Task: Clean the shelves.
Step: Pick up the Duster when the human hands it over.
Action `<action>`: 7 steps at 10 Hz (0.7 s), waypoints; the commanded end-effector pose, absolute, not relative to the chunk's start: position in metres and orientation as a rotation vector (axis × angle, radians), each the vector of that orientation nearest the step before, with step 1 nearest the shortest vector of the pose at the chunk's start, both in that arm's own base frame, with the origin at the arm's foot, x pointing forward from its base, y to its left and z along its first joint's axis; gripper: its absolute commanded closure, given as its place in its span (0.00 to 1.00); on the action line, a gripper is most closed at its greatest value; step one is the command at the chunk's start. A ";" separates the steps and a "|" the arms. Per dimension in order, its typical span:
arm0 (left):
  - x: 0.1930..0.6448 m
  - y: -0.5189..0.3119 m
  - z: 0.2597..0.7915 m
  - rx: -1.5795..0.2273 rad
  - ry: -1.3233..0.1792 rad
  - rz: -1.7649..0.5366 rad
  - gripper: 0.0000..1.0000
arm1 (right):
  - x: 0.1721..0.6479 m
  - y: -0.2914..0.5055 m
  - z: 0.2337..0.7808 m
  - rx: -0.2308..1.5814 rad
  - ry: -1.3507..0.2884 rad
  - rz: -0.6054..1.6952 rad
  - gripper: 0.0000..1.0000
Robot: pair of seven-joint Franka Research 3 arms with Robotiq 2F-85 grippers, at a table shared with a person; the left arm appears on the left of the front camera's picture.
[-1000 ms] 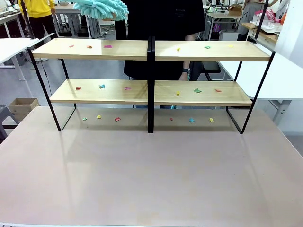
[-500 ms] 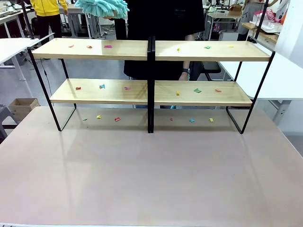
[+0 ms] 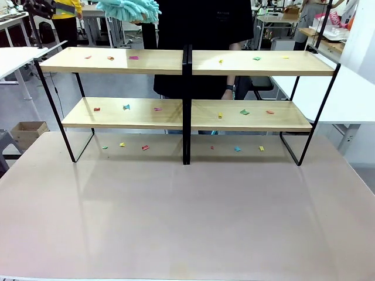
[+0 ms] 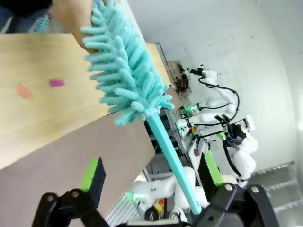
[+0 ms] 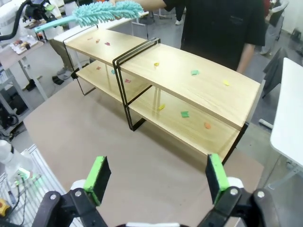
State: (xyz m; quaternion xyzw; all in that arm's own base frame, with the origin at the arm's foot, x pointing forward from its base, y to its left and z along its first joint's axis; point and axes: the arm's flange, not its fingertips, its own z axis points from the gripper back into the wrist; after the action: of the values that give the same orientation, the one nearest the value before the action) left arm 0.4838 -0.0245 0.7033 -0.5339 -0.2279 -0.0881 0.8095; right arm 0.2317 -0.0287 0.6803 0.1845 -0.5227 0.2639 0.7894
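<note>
Shelves [image 3: 186, 111] are sitting on the far half of the table [image 3: 187, 222]: 2 units joined at centre, 2 tiers, 4 light-wood boards. Long axis is running left-right, boards are lying level, open front is facing the near side. Paper scraps [image 3: 126, 107] are lying 3 per board, so 12 on the wood. 6 more are lying on the table under the bottom tier, 3 each side. 1 person [image 3: 199, 23] in black is standing at the far side, behind the centre join.

1 teal duster [image 3: 128, 9] is hanging over the left unit's top board. Front view is catching its fluffy head at the top edge. Left wrist view is giving more: the person's hand [image 4: 71, 14] is resting on the fluffy end, and the handle [image 4: 173, 161] is reaching down btwn the fingers of the left gripper [image 4: 151, 170]. Its jaws are standing wide apart, not clamping. The handle is passing close to one green pad; can't tell if they're touching.

Right wrist view is showing the whole rack on a diagonal, w/ the duster stretching from the person's side out to the left, handle tip pointing left. Right gripper [image 5: 156, 177] is hovering above the near part of the table, fingers spread wide, nothing btwn them.
</note>
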 end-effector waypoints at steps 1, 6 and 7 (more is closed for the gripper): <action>0.461 -0.039 0.703 -1.262 -0.377 -0.247 0.00 | 0.232 -0.028 0.680 0.399 -1.127 0.569 0.00; 0.475 -0.075 0.675 -1.379 -0.221 -0.041 0.00 | 0.232 -0.028 0.680 0.399 -1.127 0.569 0.00; 0.478 -0.079 0.673 -1.376 -0.222 -0.029 0.00 | 0.232 -0.028 0.680 0.399 -1.127 0.569 0.00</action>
State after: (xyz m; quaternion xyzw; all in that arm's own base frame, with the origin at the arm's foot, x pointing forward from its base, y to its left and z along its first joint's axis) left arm 0.4790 -0.0759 0.6653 -0.6302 -0.0989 -0.0259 0.7697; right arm 0.2318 -0.0288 0.6802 0.1845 -0.5226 0.2638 0.7894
